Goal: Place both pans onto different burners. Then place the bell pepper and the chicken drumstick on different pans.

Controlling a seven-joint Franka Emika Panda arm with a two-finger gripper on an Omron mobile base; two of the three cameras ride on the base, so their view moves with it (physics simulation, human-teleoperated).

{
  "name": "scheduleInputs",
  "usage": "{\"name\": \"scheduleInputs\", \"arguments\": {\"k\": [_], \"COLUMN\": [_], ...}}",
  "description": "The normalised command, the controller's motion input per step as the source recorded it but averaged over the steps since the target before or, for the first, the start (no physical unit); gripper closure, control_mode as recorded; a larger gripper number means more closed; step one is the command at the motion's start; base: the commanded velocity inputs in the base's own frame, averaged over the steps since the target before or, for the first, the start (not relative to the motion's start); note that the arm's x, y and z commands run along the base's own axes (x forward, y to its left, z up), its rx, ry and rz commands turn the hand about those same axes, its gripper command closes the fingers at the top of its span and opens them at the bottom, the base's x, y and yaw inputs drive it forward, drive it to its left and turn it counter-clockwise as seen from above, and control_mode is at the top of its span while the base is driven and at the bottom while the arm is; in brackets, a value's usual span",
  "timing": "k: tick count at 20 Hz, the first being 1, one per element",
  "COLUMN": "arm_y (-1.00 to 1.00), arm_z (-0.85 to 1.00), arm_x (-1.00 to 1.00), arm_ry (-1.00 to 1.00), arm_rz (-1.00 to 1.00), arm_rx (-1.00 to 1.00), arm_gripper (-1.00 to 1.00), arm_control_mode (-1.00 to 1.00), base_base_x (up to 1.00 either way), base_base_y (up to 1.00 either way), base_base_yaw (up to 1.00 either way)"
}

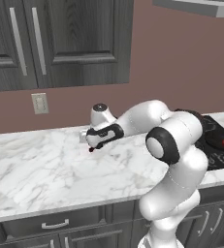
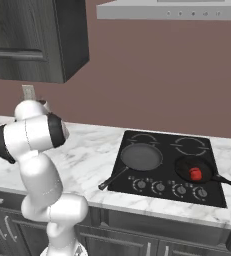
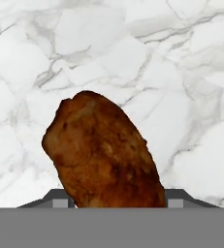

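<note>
The chicken drumstick (image 3: 106,152) sits clamped in my end effector (image 3: 117,196) above the marble desk (image 1: 36,167). Both pans rest on burners, the bell pepper (image 2: 195,173) in the smaller pan (image 2: 199,169); the wide pan (image 2: 141,156) awaits the drumstick.

Even, diffuse rendered light, bright and flat, without visible source or glare; the white marble counter (image 1: 45,164) carries only a faint soft shadow under the arm; both base views sharp edge to edge, the brown-orange chicken drumstick (image 3: 104,155) slightly soft up close.
</note>
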Motion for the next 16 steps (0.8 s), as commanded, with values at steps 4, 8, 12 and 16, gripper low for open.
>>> {"name": "scheduleInputs", "arguments": {"k": [4,8,12,16], "arm_y": [-0.61,-0.65,-0.66,-0.68], "arm_z": [0.40,0.35,0.35,0.34], "arm_x": [-0.21,-0.24,-0.23,-0.19], "arm_ry": [0.00,0.00,0.00,0.00], "arm_rz": [0.00,0.00,0.00,0.00], "arm_rx": [0.00,0.00,0.00,0.00], "arm_gripper": [1.00,1.00,1.00,1.00], "arm_control_mode": [-1.00,-1.00,-1.00,-1.00], "base_base_x": [0.00,0.00,0.00,0.00], "base_base_y": [0.00,0.00,0.00,0.00], "base_base_yaw": [0.00,0.00,0.00,0.00]}}
